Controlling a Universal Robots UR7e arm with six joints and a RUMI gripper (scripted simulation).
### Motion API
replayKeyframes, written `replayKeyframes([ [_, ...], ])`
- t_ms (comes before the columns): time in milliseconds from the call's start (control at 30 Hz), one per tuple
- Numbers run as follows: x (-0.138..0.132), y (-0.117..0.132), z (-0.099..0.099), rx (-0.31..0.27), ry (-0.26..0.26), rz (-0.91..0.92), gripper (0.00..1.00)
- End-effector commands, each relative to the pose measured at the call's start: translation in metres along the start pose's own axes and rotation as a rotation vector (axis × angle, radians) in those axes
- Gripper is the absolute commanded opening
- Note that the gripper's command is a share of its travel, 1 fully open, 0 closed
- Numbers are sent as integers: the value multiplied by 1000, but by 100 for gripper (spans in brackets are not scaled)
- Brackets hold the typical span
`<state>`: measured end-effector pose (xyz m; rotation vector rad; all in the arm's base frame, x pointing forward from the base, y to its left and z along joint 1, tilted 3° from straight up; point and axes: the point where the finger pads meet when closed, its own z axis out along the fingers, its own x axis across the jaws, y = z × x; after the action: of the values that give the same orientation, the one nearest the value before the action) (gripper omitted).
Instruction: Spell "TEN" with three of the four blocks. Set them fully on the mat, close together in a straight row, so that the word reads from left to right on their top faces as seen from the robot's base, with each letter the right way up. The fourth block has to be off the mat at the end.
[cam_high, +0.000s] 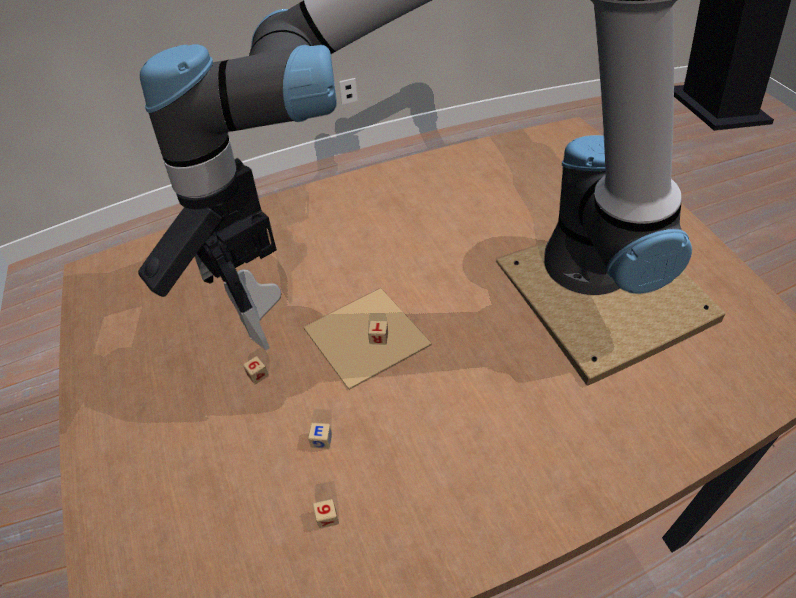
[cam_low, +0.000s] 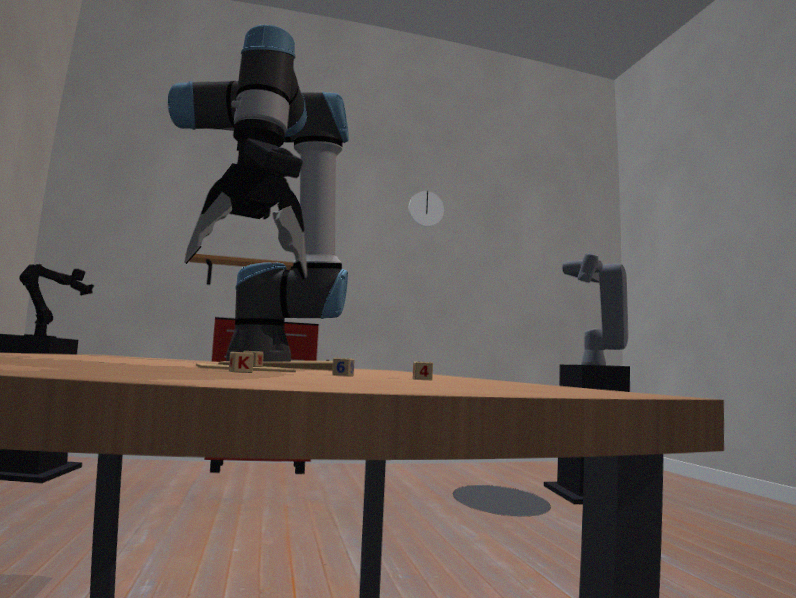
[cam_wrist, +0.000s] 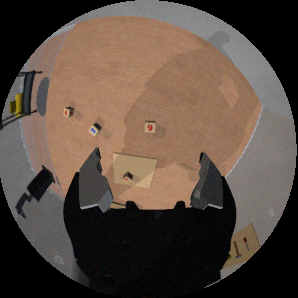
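My gripper (cam_low: 245, 268) (cam_wrist: 151, 151) is open and empty, high above the table on the far side of the mat from the base. The mat (cam_high: 350, 371) (cam_wrist: 143, 167) bears one block (cam_high: 377, 332) (cam_wrist: 128, 176), with a red T on top and a red R on a side. The block with a blue E on top (cam_high: 319, 435) (cam_low: 342, 366) (cam_wrist: 95, 129) lies off the mat. A block (cam_high: 255, 369) (cam_low: 241, 361) (cam_wrist: 150, 127) with a red 9 or 6 on top sits below the gripper. Another such block (cam_high: 324, 512) (cam_low: 422, 370) (cam_wrist: 68, 112) lies farthest from the mat. No N shows.
The arm's base stands on a wooden board (cam_high: 553, 315) beyond the mat. The blocks off the mat stand apart from one another on the table (cam_high: 450, 463). Other robots on dark stands are in the room, away from the table.
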<state>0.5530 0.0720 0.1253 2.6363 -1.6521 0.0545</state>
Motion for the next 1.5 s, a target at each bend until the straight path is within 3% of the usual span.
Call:
replayKeyframes([
  [0,1,1,33,-3,-1,1,37],
  [1467,1,0,34,-2,-1,1,37],
])
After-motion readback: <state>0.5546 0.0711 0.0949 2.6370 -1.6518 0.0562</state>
